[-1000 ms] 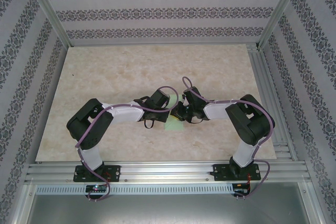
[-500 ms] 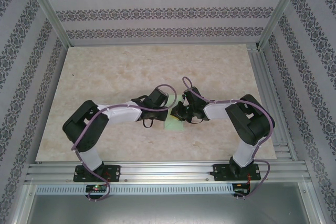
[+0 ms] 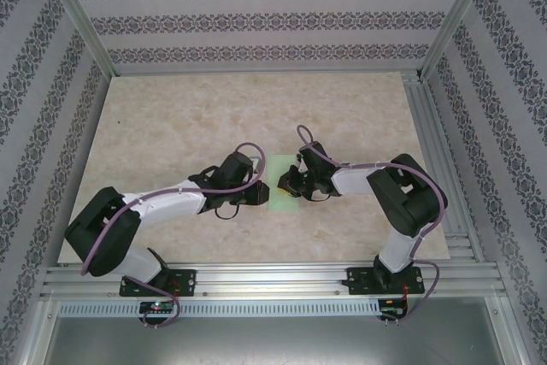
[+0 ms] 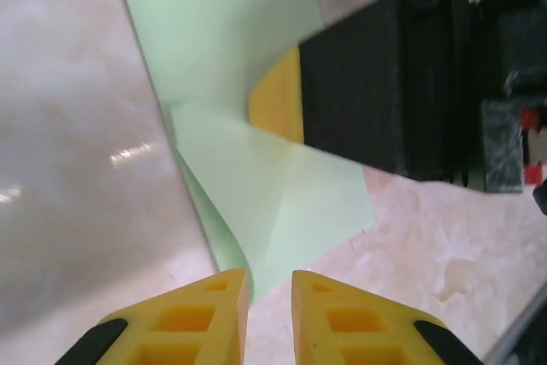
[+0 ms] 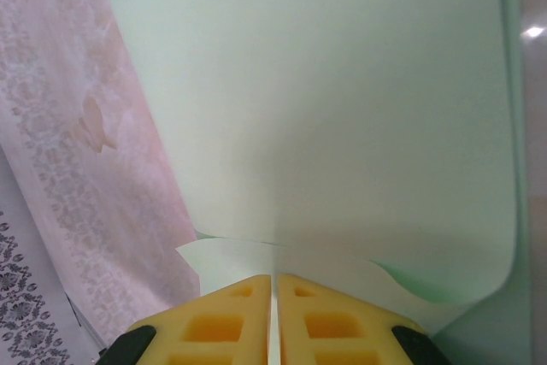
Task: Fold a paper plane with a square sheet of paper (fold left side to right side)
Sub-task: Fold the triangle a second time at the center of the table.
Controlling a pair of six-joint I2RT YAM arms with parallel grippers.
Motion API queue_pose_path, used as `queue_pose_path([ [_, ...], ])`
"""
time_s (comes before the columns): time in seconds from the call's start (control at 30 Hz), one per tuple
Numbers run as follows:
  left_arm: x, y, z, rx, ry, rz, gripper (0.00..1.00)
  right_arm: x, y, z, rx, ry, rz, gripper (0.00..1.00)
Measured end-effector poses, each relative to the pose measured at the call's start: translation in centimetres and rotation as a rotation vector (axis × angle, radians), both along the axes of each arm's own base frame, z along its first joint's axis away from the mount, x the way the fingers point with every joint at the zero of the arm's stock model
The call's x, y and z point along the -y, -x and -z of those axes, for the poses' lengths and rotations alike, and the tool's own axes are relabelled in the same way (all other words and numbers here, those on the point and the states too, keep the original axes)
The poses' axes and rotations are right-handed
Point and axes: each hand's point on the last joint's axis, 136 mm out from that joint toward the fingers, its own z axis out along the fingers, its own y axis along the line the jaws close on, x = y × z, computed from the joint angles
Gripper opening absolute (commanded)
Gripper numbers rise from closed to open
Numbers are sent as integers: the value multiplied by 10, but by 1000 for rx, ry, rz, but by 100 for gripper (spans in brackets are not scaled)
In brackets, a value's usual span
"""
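**Two grippers at one green sheet**

Two arms reach in from the near edge of the table (image 3: 188,117). The left gripper (image 4: 269,297) hovers at the edge of the square sheet of paper (image 4: 222,32), jaws a slit apart with nothing between them. The right gripper (image 5: 273,284) rests nearly shut on the sheet. The paper lies mid-table between them, part of it curling upward.

No legible text, label, brand, number or sign — none on any surface.
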Motion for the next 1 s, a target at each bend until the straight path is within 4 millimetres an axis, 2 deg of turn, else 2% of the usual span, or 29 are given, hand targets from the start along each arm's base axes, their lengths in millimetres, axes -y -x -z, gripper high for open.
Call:
queue_pose_path([
  [0.17,21,8,0,-41,78,23,21,0,0,0,2,1,-2,11],
  [0.27,27,11,7,-64,89,32,20,0,0,0,3,1,-3,11],
  [0.53,25,14,40,-131,26,21,19,0,0,0,4,2,-5,11],
  [1.0,19,11,50,-133,-20,0,17,1,0,-1,24,11,-25,12],
])
